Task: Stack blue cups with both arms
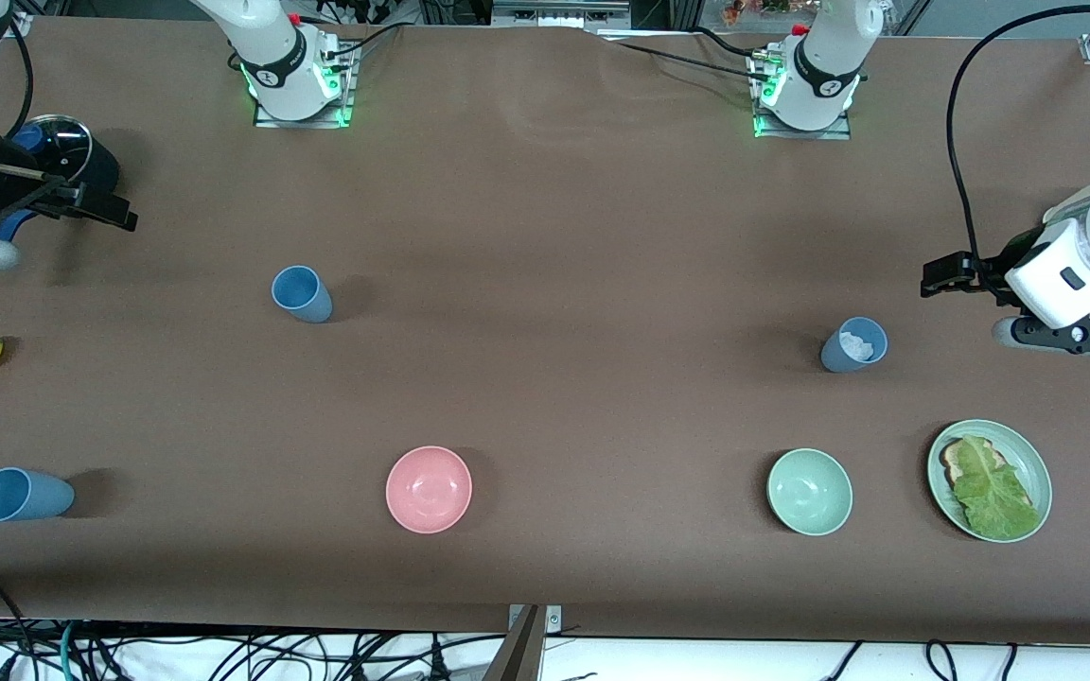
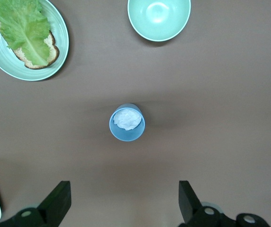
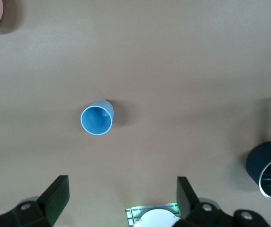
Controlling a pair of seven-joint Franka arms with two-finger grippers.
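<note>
While both grippers hang high with their jaws spread wide and holding nothing, three blue cups stand apart on the table [image 1: 545, 397]. Under the left gripper [image 2: 125, 201], the cup with white stuff inside [image 1: 854, 344] sits at twelve o'clock from the gap between the jaws, well clear of both fingers. Under the right gripper [image 3: 122, 198], an empty cup [image 1: 301, 293] lies toward eleven o'clock, also untouched; the third cup [image 1: 23, 495] stands at about two o'clock from that one.
</note>
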